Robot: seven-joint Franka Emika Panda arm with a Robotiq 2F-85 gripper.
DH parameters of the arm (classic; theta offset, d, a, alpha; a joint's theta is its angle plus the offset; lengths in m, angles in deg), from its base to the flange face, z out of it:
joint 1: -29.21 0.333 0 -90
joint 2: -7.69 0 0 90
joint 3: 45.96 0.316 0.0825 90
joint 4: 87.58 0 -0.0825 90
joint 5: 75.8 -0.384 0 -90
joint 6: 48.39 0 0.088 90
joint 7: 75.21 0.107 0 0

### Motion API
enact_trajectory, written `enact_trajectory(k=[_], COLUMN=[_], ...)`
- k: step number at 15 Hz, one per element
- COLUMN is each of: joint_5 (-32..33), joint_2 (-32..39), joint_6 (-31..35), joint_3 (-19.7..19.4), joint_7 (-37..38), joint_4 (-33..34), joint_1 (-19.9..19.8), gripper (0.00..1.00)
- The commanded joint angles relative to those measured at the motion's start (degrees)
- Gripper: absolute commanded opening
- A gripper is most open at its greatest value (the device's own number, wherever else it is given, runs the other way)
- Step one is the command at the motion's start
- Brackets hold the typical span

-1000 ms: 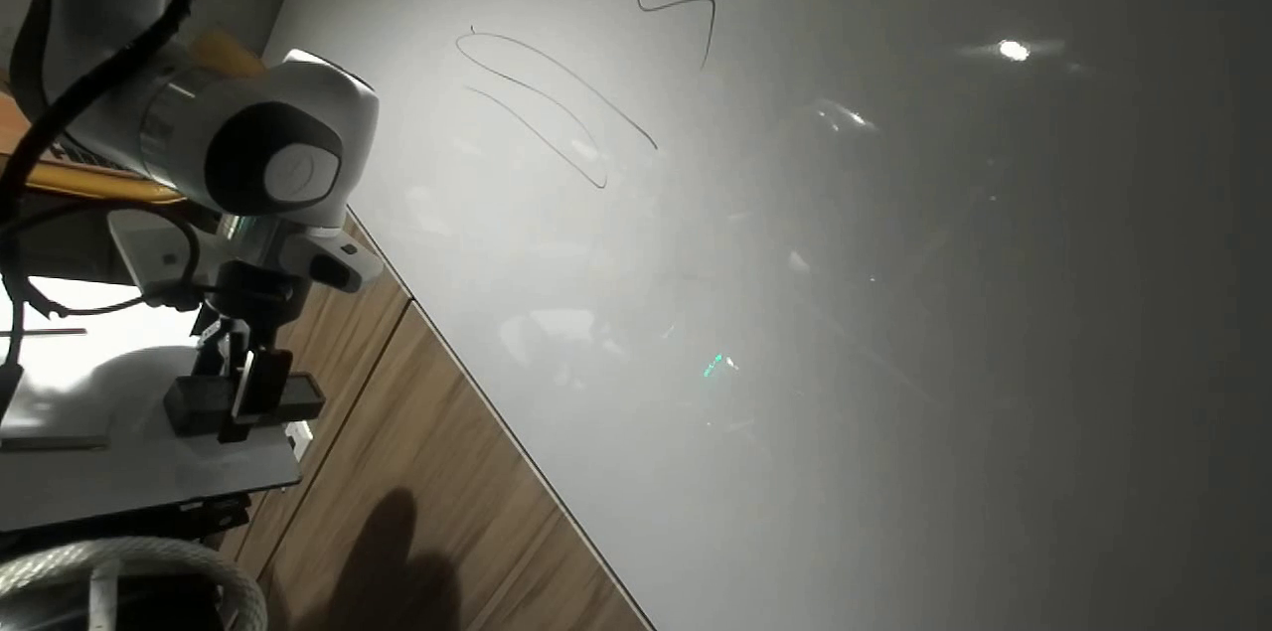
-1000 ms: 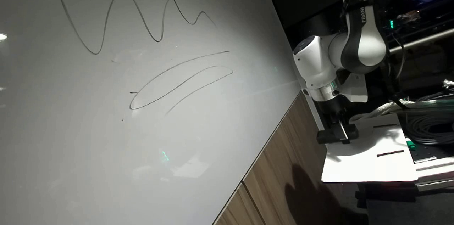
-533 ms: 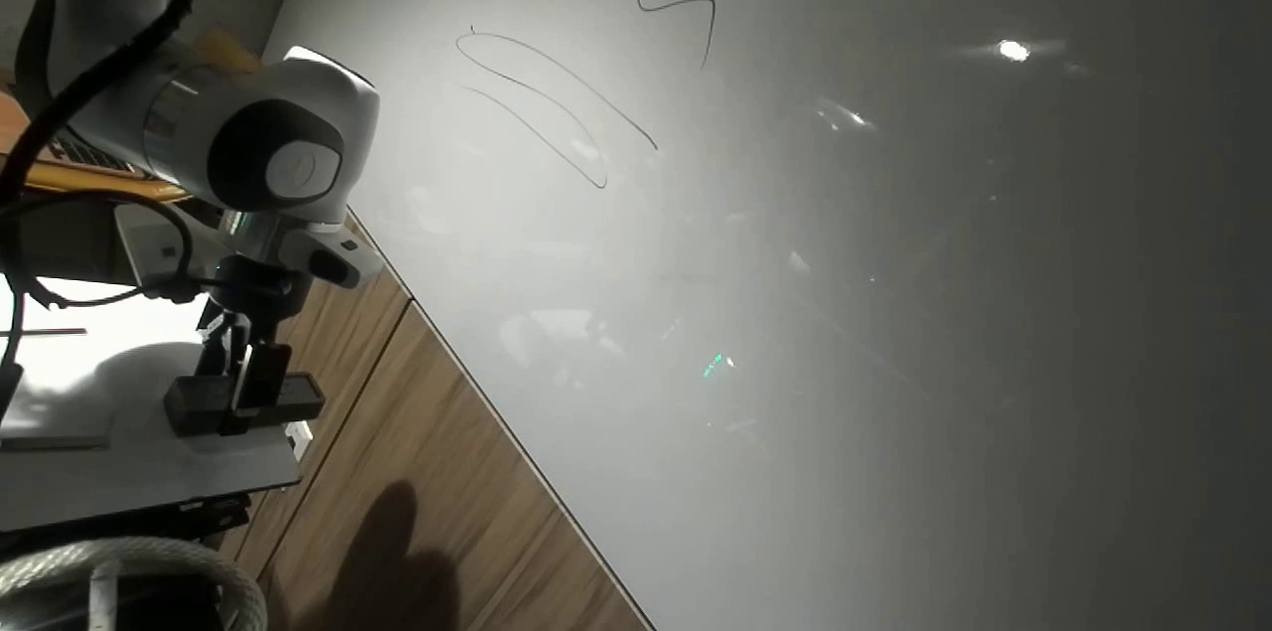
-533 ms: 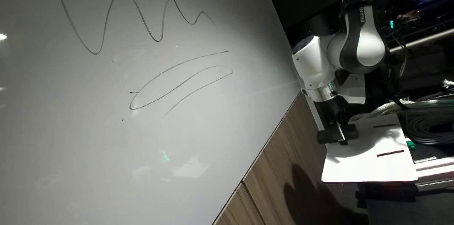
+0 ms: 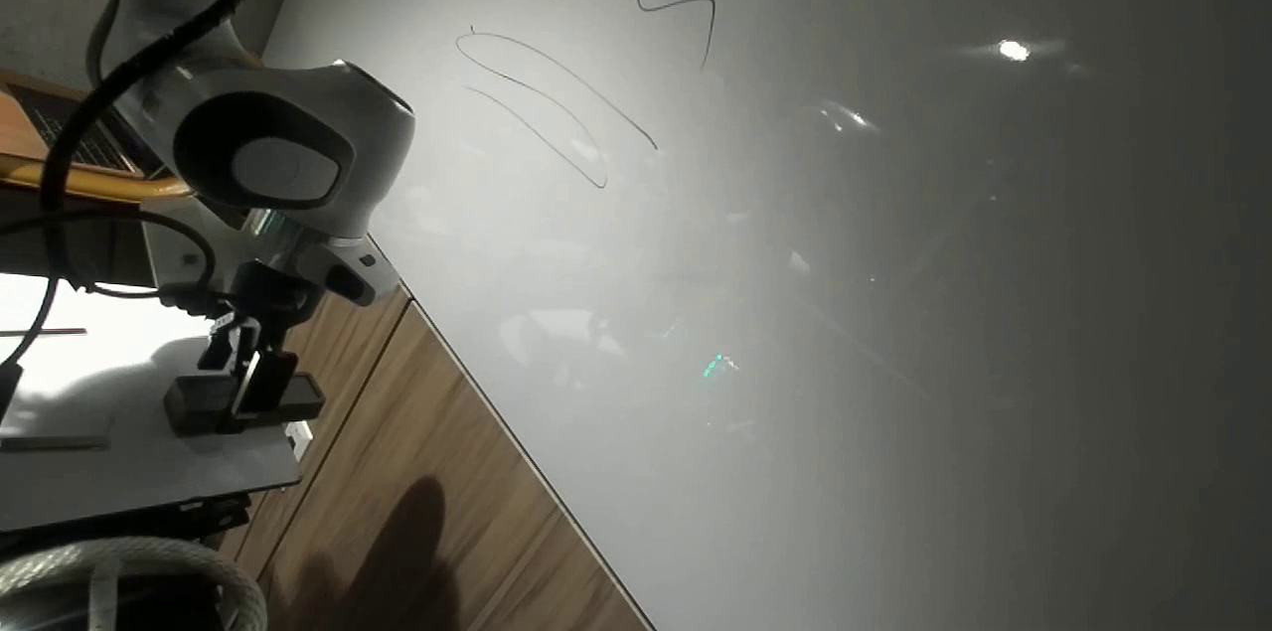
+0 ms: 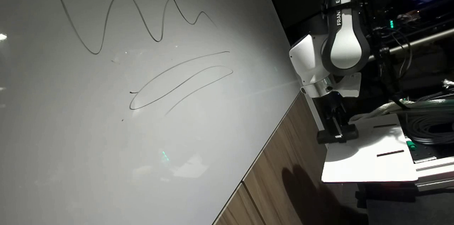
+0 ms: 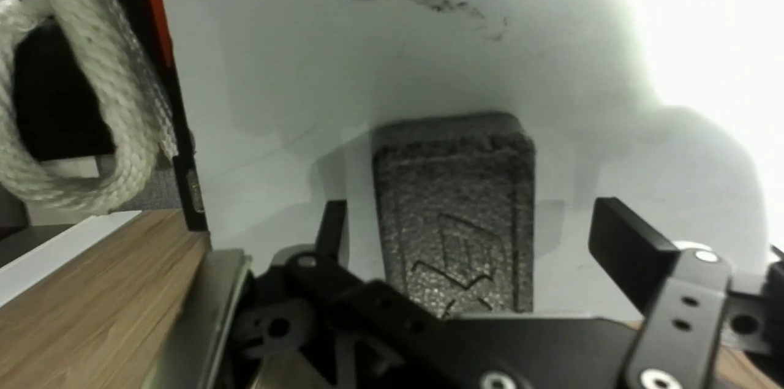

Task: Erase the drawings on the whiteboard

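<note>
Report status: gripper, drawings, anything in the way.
Gripper open, dark grey block between the jaws, gap each side. Zigzag and loop unerased on whiteboard. Nothing seen blocking the jaws.

Free gaps flank the grey block [image 7: 453, 184] between the hand's [image 7: 470, 220] spread fingers [image 7: 631, 248].

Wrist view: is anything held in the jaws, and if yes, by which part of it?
Nothing is held: the jaws stand open, with gaps visible on both sides of the dark block.
</note>
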Motion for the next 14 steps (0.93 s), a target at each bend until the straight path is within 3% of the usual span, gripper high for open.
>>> enact_trajectory(k=[1, 5, 9, 10, 14], joint_5=[-14.4, -11.0, -6.5, -6.4, -5.0], joint_2=[-5.5, -14.8, -21.4, -23.8, -22.4], joint_6=[-7.9, -17.9, -25.4, -25.0, -21.9], joint_3=[-1.5, -7.1, -10.1, -10.8, -12.8], joint_7=[-12.9, -11.8, -11.0, -11.7, -12.8], joint_4=[0.2, -0.6, 1.4, -0.6, 1.0], joint_1=[5.1, 9.9, 11.3, 11.5, 11.0], gripper=[1.0, 1.0, 1.0, 1.0, 1.0])
